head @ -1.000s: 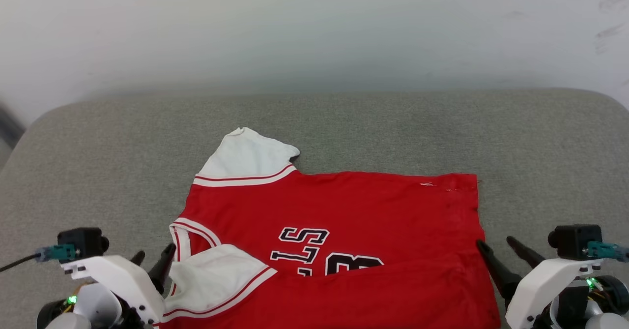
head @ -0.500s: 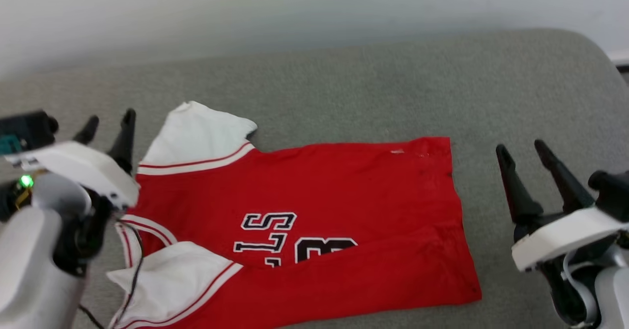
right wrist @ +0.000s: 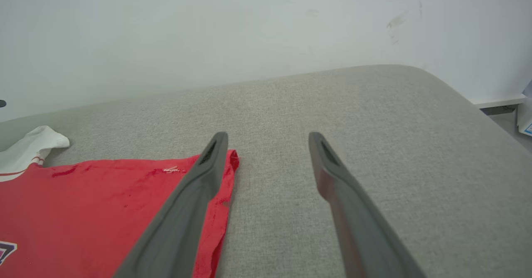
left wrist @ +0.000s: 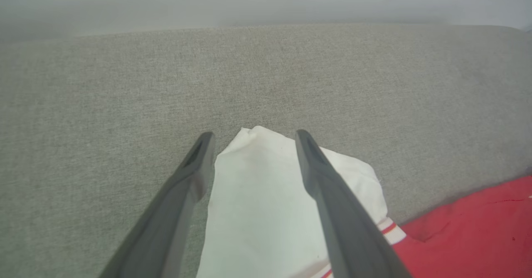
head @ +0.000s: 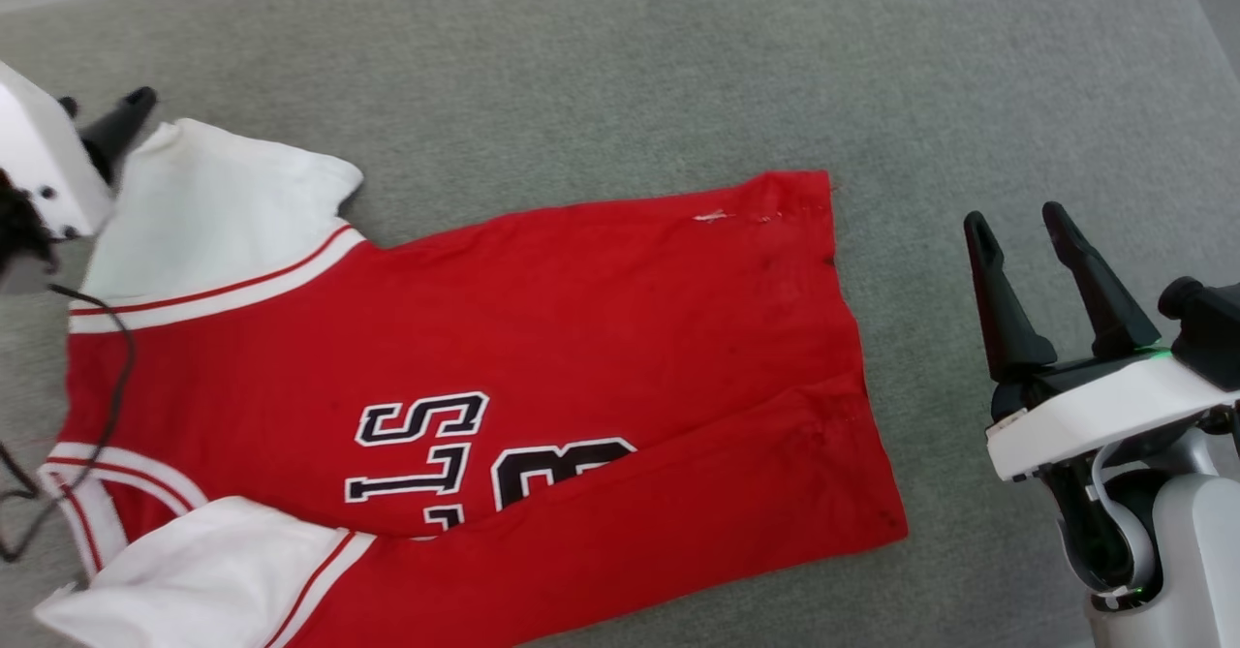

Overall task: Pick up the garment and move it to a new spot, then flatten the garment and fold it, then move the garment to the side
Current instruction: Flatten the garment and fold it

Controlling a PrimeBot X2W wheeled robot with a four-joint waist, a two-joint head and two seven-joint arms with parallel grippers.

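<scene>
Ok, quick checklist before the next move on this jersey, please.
1. Left pincer open: ok.
2. Right pincer open: ok.
3. Left pincer straddles the far sleeve tip: ok.
4. Right pincer straddles the hem corner: not ok. The corner lies by one finger and the gap is over bare cushion.
5. Jersey flat: not ok. The near edge is folded over the lettering.
6. Pincers touching fabric: cannot tell.

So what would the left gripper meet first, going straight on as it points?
Probably the jersey's white sleeve: the left gripper has it between its open fingers. Depth is unclear.
</scene>
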